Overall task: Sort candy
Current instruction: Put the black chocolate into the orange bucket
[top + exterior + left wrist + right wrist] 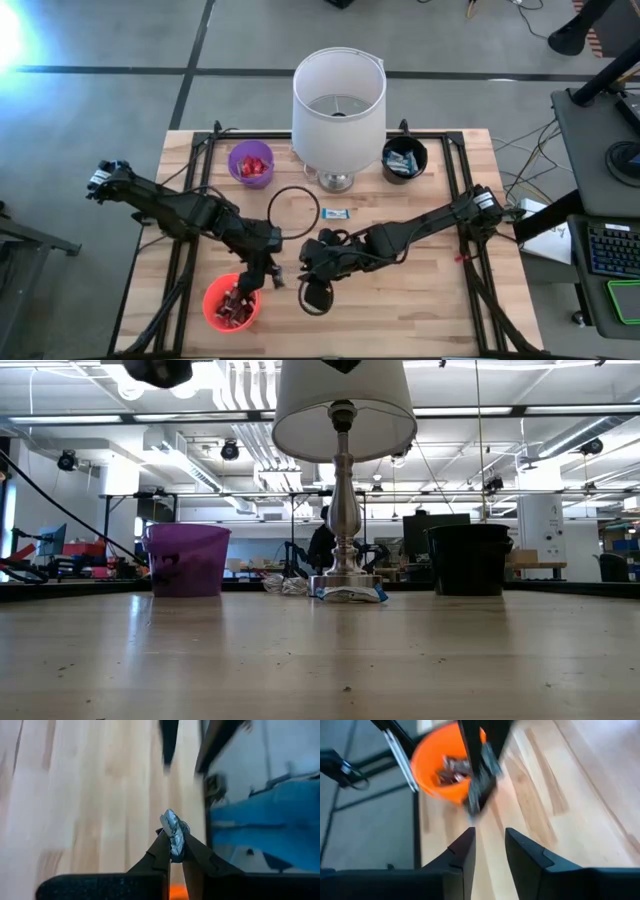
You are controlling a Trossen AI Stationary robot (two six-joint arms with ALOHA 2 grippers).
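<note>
Wooden table (420,300) under a tall lamp (338,100), with purple cup (250,163), black cup (404,158) and red cup (231,303) each holding candy, plus one blue-and-white bar (335,213) lying loose just in front of the lamp base. Left gripper (173,851) pressed together on a crinkly silver-wrapped piece (173,831), right beside the red cup; right gripper (489,842) spread and empty close by. Probably light, slick foil over a stiff little bar, so best pinched across the middle rather than by the flimsy crimped ends.
</note>
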